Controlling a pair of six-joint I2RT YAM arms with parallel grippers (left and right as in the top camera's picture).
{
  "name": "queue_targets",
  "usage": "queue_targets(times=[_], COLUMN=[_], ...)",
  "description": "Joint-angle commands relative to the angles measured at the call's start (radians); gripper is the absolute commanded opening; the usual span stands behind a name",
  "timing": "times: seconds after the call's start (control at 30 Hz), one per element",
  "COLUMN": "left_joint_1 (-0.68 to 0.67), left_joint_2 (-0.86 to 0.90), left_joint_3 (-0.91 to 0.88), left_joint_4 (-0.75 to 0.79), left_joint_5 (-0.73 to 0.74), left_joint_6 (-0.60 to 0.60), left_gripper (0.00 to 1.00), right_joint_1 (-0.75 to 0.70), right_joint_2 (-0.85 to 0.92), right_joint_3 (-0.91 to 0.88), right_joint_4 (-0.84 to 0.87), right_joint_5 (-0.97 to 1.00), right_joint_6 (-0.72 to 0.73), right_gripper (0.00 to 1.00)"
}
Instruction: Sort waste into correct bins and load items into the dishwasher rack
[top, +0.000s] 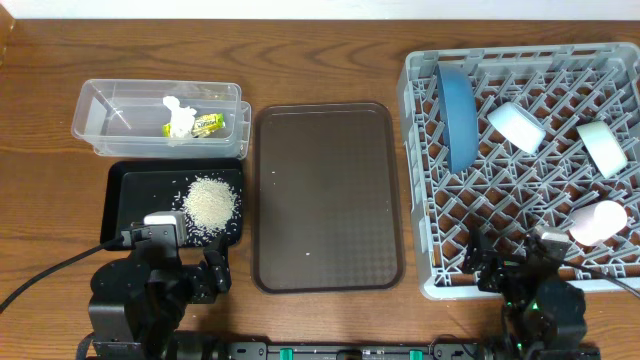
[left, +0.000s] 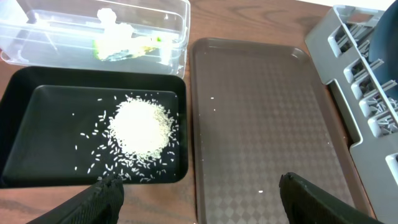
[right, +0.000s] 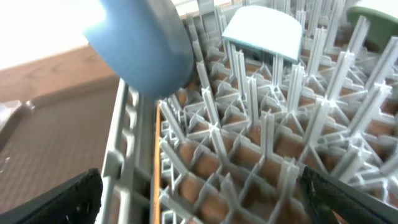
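The clear tub (top: 110, 105) holds the white tissue (top: 178, 115) and the yellow-green wrapper (top: 207, 124). The black tray (top: 125, 195) holds the rice heap (top: 210, 203). The grey rack (top: 415, 150) holds the dark-blue plate (top: 458, 110) on edge, the light-blue bowl (top: 517, 127), the mint-green bowl (top: 603, 147) and the pinkish cup (top: 598, 222). A thin wooden chopstick (right: 158, 162) lies along the rack's left side. My left gripper (top: 190, 272) is open and empty in front of the black tray. My right gripper (top: 512, 268) is open and empty over the rack's front edge.
A large flat brown serving tray (top: 325, 195) lies between the black tray and the rack, with a few stray rice grains on it. The table's front edge is just behind both arms.
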Motion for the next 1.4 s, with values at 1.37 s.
queue_targets(times=[1.37], left_joint_1=[-0.003], left_joint_2=[-0.002], left_joint_3=[0.0], left_joint_4=[-0.014], left_joint_5=[-0.005], left_joint_6=[0.013], left_gripper=[0.83], right_joint_1=[-0.001], right_joint_2=[-0.032], right_joint_3=[-0.275], right_joint_4=[0.53], right_joint_5=[0.014], right_joint_6=[-0.348], right_gripper=[0.99])
